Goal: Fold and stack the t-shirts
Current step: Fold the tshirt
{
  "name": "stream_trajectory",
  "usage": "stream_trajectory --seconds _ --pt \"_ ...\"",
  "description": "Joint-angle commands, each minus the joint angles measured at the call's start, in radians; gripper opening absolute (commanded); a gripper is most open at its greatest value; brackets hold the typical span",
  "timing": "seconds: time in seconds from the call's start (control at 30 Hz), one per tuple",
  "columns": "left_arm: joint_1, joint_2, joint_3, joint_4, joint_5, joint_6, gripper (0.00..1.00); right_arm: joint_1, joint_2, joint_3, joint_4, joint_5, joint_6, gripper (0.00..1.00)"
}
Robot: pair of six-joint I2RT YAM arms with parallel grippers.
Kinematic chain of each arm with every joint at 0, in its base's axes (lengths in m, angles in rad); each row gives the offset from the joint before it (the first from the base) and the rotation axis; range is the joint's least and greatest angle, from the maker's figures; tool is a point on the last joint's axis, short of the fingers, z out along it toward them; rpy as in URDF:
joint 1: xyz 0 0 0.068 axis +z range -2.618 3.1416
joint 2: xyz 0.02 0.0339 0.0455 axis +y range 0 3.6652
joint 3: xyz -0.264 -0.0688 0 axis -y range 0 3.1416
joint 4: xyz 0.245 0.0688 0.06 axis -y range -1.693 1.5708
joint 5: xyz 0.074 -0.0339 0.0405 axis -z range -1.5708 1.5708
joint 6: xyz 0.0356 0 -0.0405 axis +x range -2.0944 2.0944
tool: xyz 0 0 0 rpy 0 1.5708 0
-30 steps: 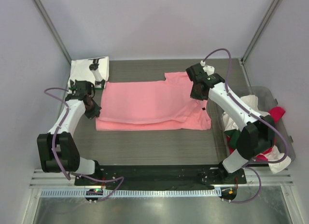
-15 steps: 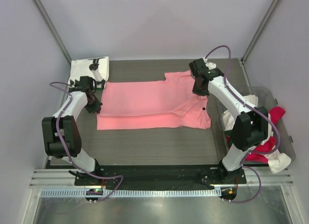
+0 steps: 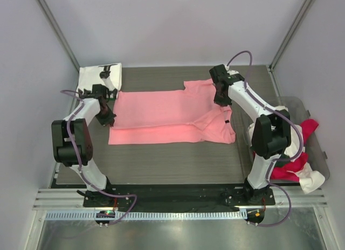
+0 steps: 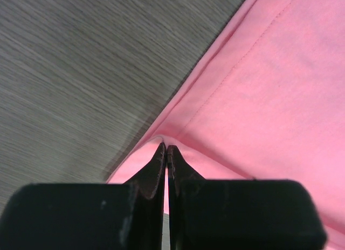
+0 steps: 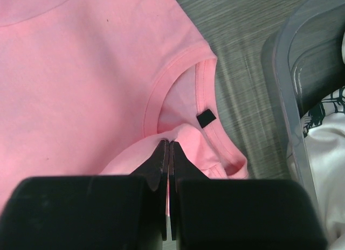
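A salmon-pink t-shirt lies spread across the middle of the table, its near part doubled over. My left gripper is shut on the shirt's left hem edge; in the left wrist view the closed tips pinch a raised fold of pink cloth. My right gripper is shut on the cloth by the collar; in the right wrist view the tips pinch a pink fold just below the neck label. A folded white t-shirt with black print lies at the back left corner.
A translucent grey bin stands off the table's right edge, holding white, red and dark green tees. Its rim shows close to the collar in the right wrist view. Bare grey table lies in front of the pink shirt.
Both grippers have moved a little toward the back of the table while holding the pink shirt, and its near edge has drawn back slightly. Both arms' elbows have swung inward.
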Motion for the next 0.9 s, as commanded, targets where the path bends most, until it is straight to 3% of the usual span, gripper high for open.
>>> stream_trajectory --seconds 0.0,0.47,0.5,0.53,0.57,0.6,0.67,0.77,0.87 --pt "0.008 0.018 0.056 0.023 0.012 0.015 0.00 -0.008 0.026 0.066 0.021 0.008 -0.020 0.01" --pt "0.008 0.088 0.129 -0.005 0.029 0.036 0.00 -0.022 0.144 0.169 0.020 0.030 -0.064 0.01" --pt "0.008 0.093 0.137 -0.013 0.038 0.039 0.01 -0.027 0.153 0.176 0.020 0.027 -0.069 0.07" --pt "0.008 0.098 0.143 -0.019 0.050 0.043 0.06 -0.036 0.162 0.202 0.000 0.033 -0.067 0.19" --pt "0.008 0.095 0.151 -0.029 0.066 0.046 0.26 -0.041 0.174 0.216 -0.012 0.034 -0.066 0.33" --pt "0.006 0.084 0.148 -0.033 0.083 0.046 0.35 -0.045 0.174 0.229 -0.025 0.037 -0.067 0.56" --pt "0.006 0.029 0.136 -0.033 0.089 0.046 0.59 -0.056 0.136 0.236 -0.042 0.048 -0.063 0.77" --pt "0.009 -0.069 0.087 -0.039 0.072 0.041 0.75 -0.059 0.051 0.175 -0.042 0.037 -0.060 0.79" --pt "0.017 -0.175 -0.007 -0.031 0.075 0.009 0.76 -0.059 -0.039 0.037 -0.020 -0.002 -0.034 0.79"
